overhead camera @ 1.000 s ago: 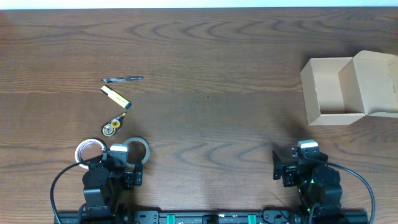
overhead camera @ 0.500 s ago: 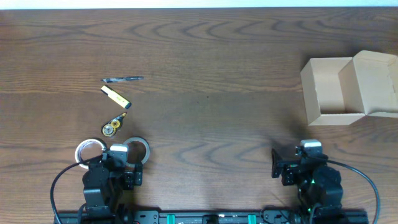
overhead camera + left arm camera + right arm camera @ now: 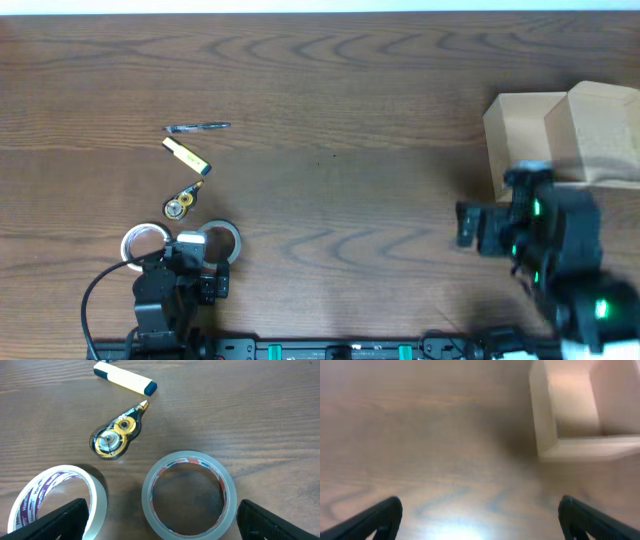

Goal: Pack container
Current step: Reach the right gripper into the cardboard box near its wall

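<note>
Both spread wide: right claw (image 3: 480, 510) just short of container (image 3: 543, 415), left claw (image 3: 161, 510) well apart.

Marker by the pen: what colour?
The marker is pale yellow, dark cap; best in left wrist view.

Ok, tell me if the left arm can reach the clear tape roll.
Probably yes: the clear tape roll lies flat right ahead of the open left end effector, nothing over it.

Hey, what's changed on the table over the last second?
The right gripper, open and empty, has swung forward toward the cardboard box. The left gripper, the white tape roll, the clear tape roll, the pen, the highlighter and the correction tape stayed put.
</note>
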Controlling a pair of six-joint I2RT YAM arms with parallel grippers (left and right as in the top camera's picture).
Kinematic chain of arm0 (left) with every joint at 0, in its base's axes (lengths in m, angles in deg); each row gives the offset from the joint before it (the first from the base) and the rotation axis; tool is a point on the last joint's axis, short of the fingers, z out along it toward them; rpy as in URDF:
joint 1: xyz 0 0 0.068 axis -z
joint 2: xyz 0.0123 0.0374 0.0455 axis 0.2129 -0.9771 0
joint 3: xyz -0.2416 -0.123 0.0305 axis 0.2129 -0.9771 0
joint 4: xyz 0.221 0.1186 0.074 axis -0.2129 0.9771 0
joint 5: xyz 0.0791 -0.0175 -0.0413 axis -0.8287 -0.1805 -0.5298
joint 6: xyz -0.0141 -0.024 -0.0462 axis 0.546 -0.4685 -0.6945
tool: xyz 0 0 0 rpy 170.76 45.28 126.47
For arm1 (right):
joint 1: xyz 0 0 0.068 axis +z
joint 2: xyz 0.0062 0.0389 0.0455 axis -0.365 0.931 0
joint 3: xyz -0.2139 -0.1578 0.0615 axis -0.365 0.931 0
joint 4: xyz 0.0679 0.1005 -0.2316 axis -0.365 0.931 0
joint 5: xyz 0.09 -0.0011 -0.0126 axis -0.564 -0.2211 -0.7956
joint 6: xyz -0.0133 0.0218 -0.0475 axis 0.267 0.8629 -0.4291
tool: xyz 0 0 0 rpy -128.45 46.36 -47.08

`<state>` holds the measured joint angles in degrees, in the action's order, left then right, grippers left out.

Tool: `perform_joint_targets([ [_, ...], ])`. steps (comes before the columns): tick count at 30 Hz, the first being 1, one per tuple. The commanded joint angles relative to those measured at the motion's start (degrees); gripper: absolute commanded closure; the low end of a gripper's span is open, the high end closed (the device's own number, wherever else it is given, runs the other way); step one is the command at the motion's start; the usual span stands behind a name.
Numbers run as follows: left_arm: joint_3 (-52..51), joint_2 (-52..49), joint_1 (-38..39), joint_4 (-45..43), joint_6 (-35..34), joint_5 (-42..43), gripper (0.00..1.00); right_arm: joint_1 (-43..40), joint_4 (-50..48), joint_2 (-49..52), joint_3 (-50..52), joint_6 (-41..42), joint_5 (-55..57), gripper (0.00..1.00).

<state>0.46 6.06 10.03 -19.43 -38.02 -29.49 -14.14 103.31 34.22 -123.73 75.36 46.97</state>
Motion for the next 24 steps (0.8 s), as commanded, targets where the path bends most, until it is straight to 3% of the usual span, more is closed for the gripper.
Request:
perform_joint_targets([
  [1,-1.03,0.35,-0.31,0.59,0.76,-0.66,0.05,-0.50,3.61,10.88,-10.64,3.58,4.28,0.01],
  [7,-1.03,0.35,-0.28,0.59,0.76,-0.66,0.05,-1.64,7.41,28.02,-24.11,4.66,7.41,0.01],
  [10,-1.03,0.35,-0.28,0.59,0.76,-0.66,0.05,-4.02,7.52,33.81,-27.39,9.53,9.68,0.01],
  [15,-1.03,0.35,-0.28,0.59,0.76,-0.66,0.05,-9.99,4.59,36.94,-27.71,11.85,9.90,0.01],
  [24,-1.03,0.35,-0.28,0.59,0.76,-0.66,0.05,-15.32,-0.22,39.04,-25.00,5.20,9.68,0.01],
])
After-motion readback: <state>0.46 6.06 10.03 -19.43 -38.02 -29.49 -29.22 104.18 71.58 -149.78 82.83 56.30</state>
